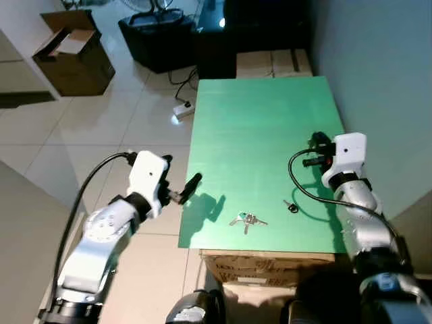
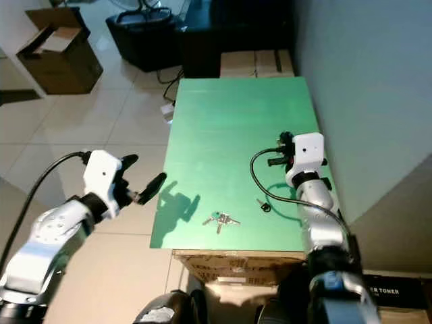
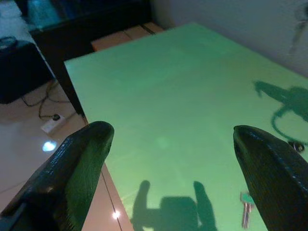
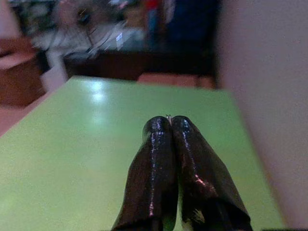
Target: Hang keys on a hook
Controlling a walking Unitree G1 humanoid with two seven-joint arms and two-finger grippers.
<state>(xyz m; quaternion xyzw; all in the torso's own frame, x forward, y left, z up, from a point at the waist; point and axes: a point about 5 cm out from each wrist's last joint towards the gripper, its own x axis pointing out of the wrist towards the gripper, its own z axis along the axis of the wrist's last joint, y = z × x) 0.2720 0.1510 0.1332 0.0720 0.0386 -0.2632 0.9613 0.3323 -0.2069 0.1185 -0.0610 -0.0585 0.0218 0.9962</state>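
Observation:
A bunch of silver keys (image 1: 247,219) with a green-headed one (image 3: 246,204) lies on the green table (image 1: 263,128) near its front edge. To its right lies a small dark key (image 1: 291,206). My left gripper (image 1: 181,174) hovers open off the table's front left edge, to the left of the keys, fingers (image 3: 82,159) spread wide with nothing between them. Over the table's right side, close to the wall, my right gripper (image 4: 168,120) is shut, above and behind the dark key, its black cable (image 1: 297,179) looping over the table.
A grey wall (image 1: 385,81) runs along the table's right side. Cardboard boxes (image 1: 273,64) stand behind the table and one (image 1: 270,263) under its front. On the tiled floor to the left are a power strip (image 1: 182,108), an open box (image 1: 71,50) and dark furniture (image 1: 158,37).

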